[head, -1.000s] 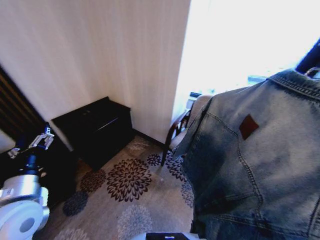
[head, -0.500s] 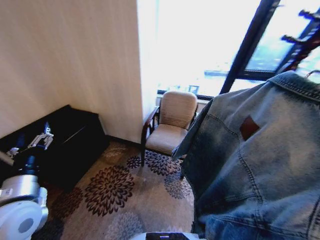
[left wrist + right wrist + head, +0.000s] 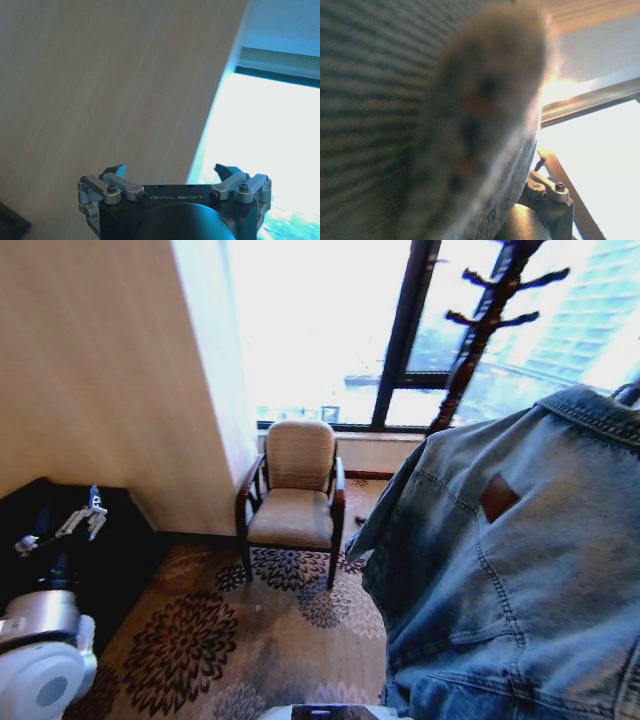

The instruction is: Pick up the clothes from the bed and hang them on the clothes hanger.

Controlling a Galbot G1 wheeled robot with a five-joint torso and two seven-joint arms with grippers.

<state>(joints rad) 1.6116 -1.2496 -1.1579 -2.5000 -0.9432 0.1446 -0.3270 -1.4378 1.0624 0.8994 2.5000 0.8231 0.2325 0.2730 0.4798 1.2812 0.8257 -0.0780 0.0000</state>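
Denim jacket (image 3: pixel 510 560) hangs lifted at the robot's right, back outward, brown patch (image 3: pixel 498 497) showing, well apart from the armchair (image 3: pixel 292 498). Right gripper (image 3: pixel 547 192) sits against the cloth near the collar, its jaws closed on it. Left gripper (image 3: pixel 175 182), jaws spread wide and empty, is parked low, on the far side of the armchair from the jacket. Wooden coat stand (image 3: pixel 480 330) rises behind the jacket by the window. Judgement: soft, floppy, fairly heavy denim; collar or shoulder seam gives the firmest hold.
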